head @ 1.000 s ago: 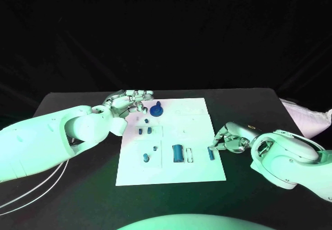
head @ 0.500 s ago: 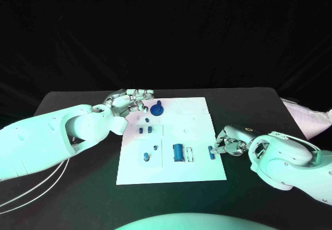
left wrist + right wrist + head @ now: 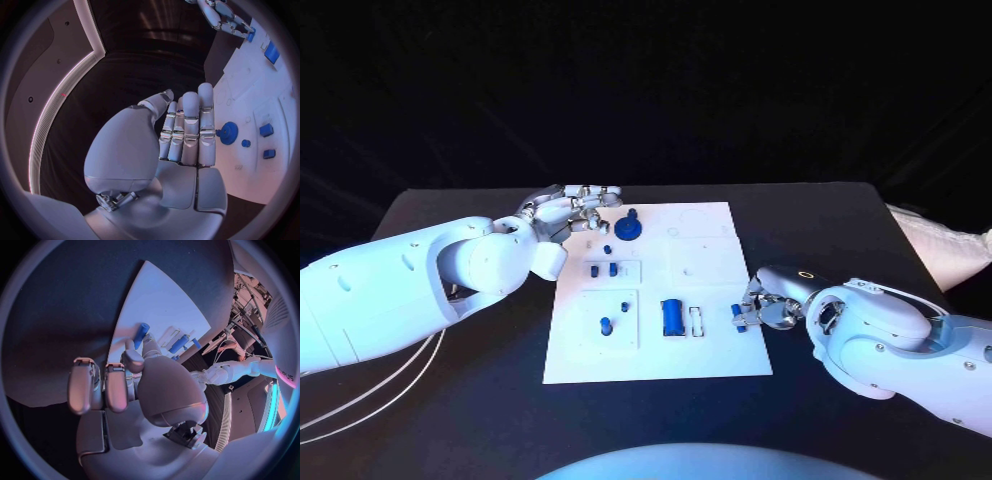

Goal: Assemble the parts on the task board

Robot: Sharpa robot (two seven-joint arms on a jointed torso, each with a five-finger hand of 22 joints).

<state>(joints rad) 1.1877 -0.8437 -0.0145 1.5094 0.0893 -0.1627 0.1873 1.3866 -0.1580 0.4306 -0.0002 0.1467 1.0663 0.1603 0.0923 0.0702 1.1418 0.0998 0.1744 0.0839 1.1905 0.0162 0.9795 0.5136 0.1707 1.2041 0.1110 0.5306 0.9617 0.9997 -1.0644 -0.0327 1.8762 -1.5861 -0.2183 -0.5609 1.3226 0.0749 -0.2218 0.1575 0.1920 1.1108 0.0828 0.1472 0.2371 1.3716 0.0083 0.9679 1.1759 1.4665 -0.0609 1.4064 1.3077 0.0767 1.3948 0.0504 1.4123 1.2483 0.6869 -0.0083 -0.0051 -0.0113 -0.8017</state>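
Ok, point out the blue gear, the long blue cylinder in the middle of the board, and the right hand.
blue gear (image 3: 629, 232), head view, centre of its round face.
long blue cylinder (image 3: 671, 318), head view, mid-length of its body.
right hand (image 3: 759, 311), head view, middle of the hand, at the task board's right edge.

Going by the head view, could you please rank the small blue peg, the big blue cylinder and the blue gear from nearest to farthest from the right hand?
1. Small blue peg, at the right hand, board's right edge.
2. Big blue cylinder, mid-board, further left.
3. Blue gear, far end, near the left hand.
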